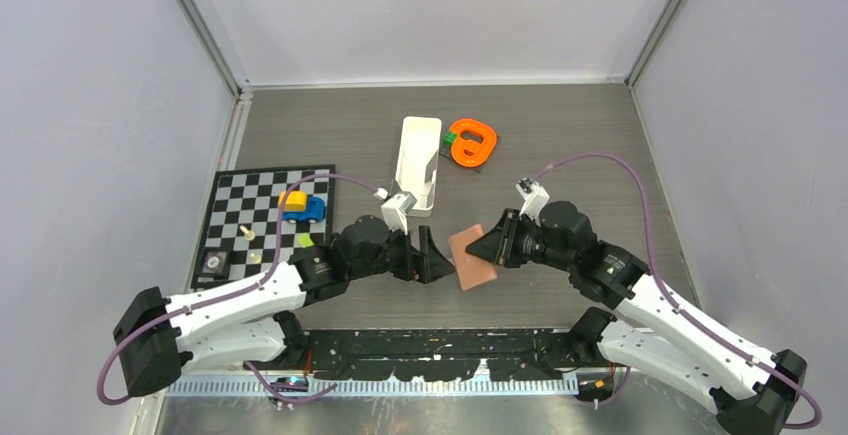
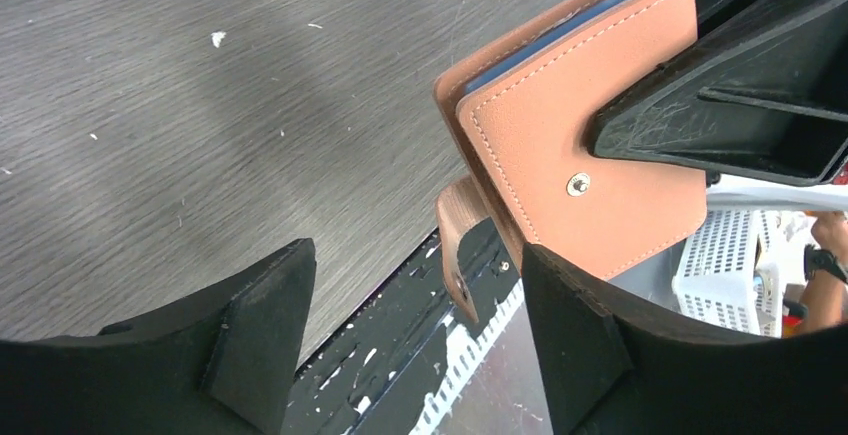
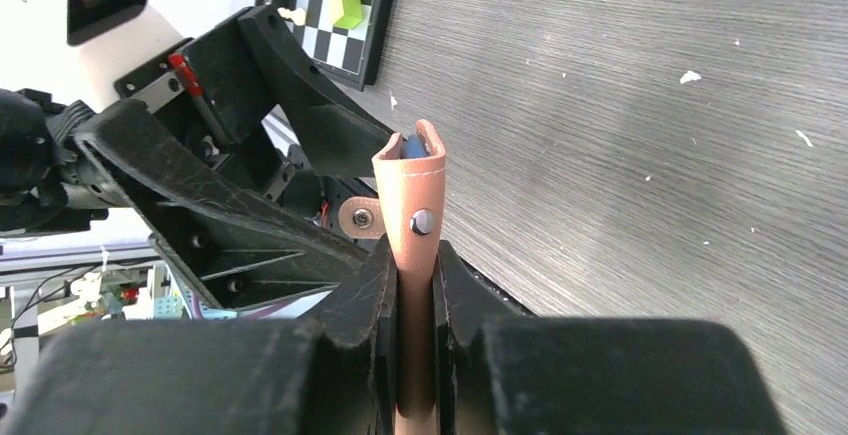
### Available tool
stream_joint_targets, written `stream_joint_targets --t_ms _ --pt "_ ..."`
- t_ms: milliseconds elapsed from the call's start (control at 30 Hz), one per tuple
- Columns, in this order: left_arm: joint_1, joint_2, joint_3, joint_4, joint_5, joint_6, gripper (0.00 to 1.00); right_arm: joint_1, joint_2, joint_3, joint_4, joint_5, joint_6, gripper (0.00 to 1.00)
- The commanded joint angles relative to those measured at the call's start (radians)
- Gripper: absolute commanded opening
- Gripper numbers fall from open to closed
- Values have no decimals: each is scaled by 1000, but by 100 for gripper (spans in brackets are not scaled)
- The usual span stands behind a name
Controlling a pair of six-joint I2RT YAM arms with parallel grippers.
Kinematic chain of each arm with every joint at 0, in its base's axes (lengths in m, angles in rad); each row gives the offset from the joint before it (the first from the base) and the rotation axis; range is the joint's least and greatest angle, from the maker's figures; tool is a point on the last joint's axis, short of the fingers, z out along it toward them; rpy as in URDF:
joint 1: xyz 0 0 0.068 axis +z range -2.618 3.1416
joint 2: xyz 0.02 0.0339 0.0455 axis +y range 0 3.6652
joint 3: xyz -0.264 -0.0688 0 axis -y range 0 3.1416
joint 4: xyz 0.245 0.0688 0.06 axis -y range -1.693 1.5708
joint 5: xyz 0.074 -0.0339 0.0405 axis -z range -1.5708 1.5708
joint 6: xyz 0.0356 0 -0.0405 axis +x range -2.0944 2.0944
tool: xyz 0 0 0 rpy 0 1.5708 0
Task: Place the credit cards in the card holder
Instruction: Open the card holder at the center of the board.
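Observation:
The tan card holder [image 1: 472, 258] hangs above the table between both arms, folded, with my right gripper [image 1: 492, 246] shut on its edge. In the right wrist view the fingers [image 3: 372, 295] pinch the card holder [image 3: 415, 195] edge-on; its snap strap [image 3: 360, 218] hangs loose. In the left wrist view the card holder [image 2: 590, 155] shows its snap stud, a blue layer between its covers, and the strap [image 2: 458, 255] dangling. My left gripper [image 2: 415, 265] stands open, its right finger just under the holder's corner, gripping nothing. My left gripper [image 1: 435, 255] sits left of the holder. No loose credit cards are in view.
A long white tray [image 1: 418, 160] stands at the back middle, with an orange ring-shaped object [image 1: 472, 142] and a small green block [image 1: 451, 138] beside it. A chessboard [image 1: 265, 225] at the left carries a yellow and blue toy [image 1: 303, 205] and small pieces.

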Motion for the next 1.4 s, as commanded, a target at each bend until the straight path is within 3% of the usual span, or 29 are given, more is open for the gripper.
stream_joint_targets --t_ms 0,200,267,400,567,733,833,1133,1367 --pt "4 -1 19 97 51 -26 69 2 -34 -11 87 -22 15 1" --pt "10 -14 -4 111 27 -34 38 2 -29 -27 106 -31 25 1" --pt "13 -17 -9 110 27 -35 21 3 -27 -34 102 -29 22 1" --pt "19 -24 -14 94 26 -27 1 3 -22 -75 56 42 28 1" --pt "22 -18 -40 50 28 -5 0 2 90 -135 9 175 37 19" --pt "26 16 -72 67 73 12 0 3 196 -180 62 224 22 55" --pt "30 67 -91 91 96 15 0 5 242 -203 110 217 18 65" --pt "40 166 -98 94 104 21 0 62 272 -229 231 172 59 72" --pt "46 49 -119 -73 -13 17 0 90 316 -232 306 130 102 61"
